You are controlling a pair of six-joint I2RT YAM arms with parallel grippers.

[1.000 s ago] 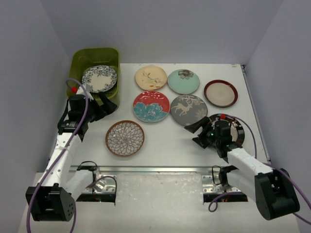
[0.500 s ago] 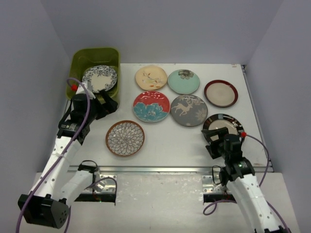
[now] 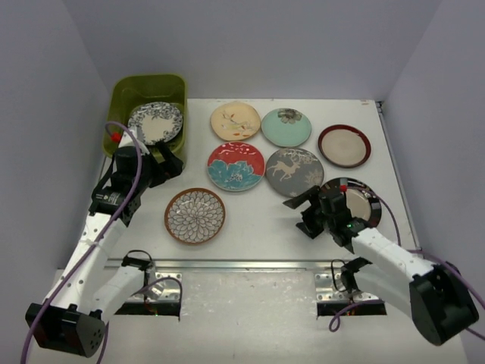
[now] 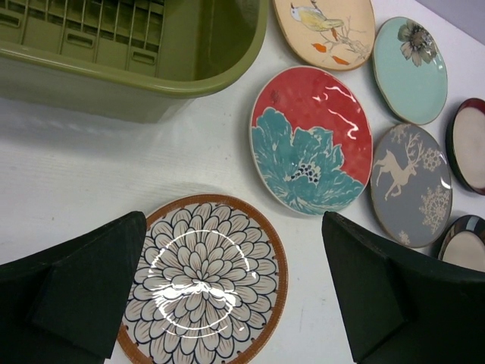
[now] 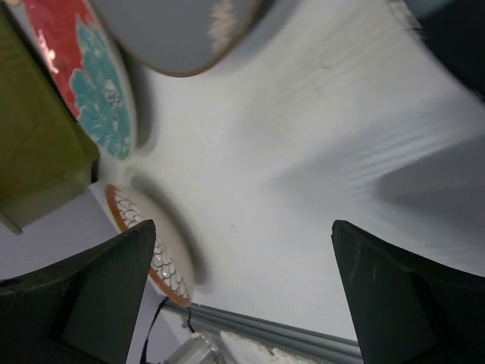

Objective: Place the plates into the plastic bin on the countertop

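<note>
1. The left arm stretches toward the far left. The left gripper hangs by the near right corner of the plastic bin, fingers spread wide and empty.
2. The right arm bends leftward, low over the countertop. The right gripper gapes wide, holding nothing, just left of a dark-rimmed plate.
3. The bin sits far left, with one patterned plate inside.
</note>
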